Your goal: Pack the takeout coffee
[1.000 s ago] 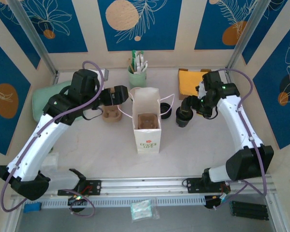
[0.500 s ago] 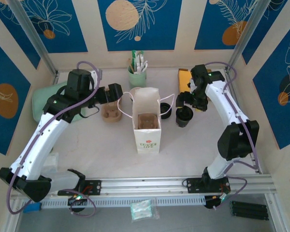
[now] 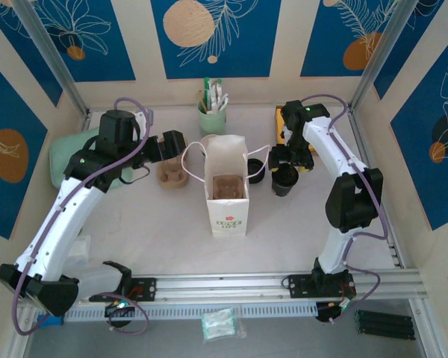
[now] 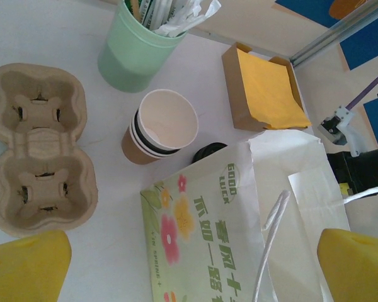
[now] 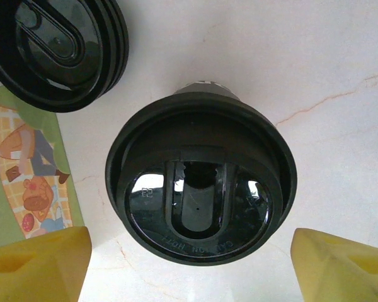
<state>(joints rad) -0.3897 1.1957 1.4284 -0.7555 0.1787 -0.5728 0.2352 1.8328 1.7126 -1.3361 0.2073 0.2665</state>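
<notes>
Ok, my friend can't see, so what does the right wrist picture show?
A takeout coffee with a black lid, seen from above, stands on a white table. The right hand's yellow fingertips are open on either side, not touching it. A loose black lid and a colourful paper bag show at the left edge.

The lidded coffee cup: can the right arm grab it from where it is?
Probably yes. The right hand hangs open right above the lidded coffee cup, its yellow fingers either side of the lid, nothing between. The loose black lids lie apart from it.
</notes>
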